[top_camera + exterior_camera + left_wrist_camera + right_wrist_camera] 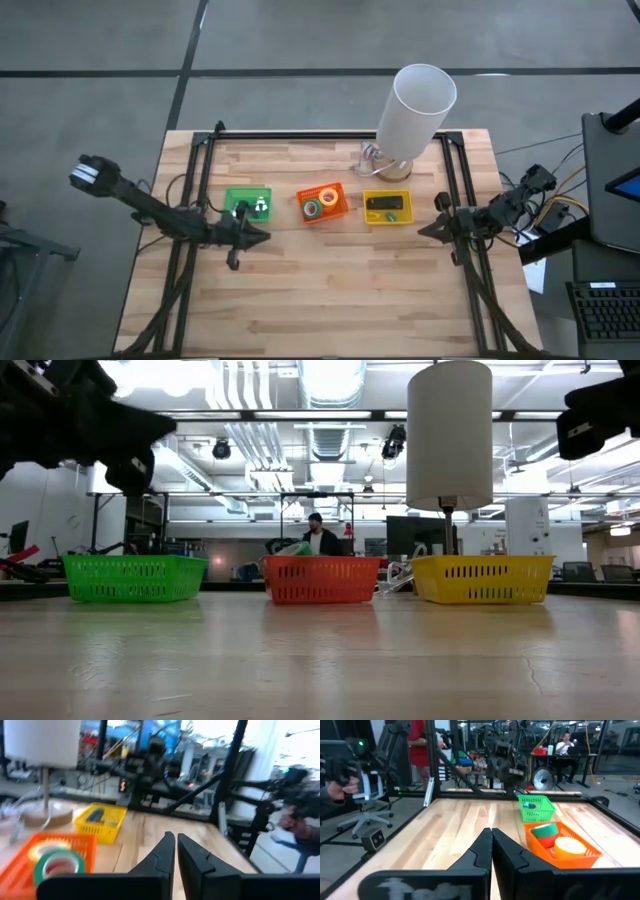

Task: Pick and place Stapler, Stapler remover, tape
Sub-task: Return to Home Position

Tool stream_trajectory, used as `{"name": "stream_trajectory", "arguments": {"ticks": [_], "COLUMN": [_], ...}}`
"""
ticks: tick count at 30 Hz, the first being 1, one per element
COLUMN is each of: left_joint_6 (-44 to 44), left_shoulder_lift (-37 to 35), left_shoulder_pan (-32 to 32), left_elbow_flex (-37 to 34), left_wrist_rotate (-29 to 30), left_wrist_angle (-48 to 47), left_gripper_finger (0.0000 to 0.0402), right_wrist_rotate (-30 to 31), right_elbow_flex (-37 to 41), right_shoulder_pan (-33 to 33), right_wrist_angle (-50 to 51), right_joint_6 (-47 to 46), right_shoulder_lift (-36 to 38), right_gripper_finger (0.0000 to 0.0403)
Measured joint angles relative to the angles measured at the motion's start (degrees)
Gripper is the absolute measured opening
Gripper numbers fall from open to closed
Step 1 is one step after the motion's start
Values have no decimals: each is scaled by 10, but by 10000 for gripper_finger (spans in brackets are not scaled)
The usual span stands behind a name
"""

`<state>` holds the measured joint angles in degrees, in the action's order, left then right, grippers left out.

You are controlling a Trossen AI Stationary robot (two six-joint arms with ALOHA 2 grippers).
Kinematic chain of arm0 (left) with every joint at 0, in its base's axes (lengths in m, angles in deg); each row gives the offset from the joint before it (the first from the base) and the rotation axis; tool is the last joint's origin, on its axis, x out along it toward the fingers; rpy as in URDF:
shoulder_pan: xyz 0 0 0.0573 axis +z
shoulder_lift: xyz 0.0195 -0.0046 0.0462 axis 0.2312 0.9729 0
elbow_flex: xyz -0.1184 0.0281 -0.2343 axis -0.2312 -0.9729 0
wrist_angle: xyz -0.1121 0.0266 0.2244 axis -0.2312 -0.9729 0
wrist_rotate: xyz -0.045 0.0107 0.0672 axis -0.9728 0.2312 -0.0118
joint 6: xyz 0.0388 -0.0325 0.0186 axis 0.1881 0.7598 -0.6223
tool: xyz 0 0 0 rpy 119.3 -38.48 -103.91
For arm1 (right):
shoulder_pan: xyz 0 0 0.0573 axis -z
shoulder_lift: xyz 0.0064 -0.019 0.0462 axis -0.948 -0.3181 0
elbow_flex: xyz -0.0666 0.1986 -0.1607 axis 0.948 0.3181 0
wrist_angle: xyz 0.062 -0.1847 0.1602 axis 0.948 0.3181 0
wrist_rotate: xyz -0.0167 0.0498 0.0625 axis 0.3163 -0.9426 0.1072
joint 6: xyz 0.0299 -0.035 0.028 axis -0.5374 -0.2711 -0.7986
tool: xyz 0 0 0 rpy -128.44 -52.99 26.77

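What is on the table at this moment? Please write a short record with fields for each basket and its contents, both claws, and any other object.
green basket: left end of the row; small pale items inside, kind unclear
orange basket: middle; green tape and yellow tape inside
yellow basket: right end; dark stapler inside
left claw: shut, empty, close to the green basket
right claw: shut, empty, to the right of the yellow basket
lamp: white shade, stands behind the yellow basket
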<state>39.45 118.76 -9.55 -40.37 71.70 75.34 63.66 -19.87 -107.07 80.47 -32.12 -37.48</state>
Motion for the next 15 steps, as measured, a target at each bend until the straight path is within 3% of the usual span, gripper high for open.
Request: {"name": "stream_trajectory", "arguments": {"ticks": [5,11,15], "left_joint_6": [-20,-22,-46], "left_shoulder_lift": [-60,-148,-194], "left_shoulder_pan": [10,30,36], "left_elbow_flex": [0,0,0], "left_wrist_rotate": [-20,-84,-119], "left_wrist_angle": [-41,-105,-116], "left_gripper_finger": [30,26,23], "right_wrist_rotate": [0,-1,-44], "right_elbow_flex": [6,3,8], "right_shoulder_pan": [15,49,78], "right_wrist_angle": [1,0,0], "right_joint_6": [-2,7,5], "right_shoulder_lift": [0,0,0], "right_gripper_finger": [8,8,8]}}
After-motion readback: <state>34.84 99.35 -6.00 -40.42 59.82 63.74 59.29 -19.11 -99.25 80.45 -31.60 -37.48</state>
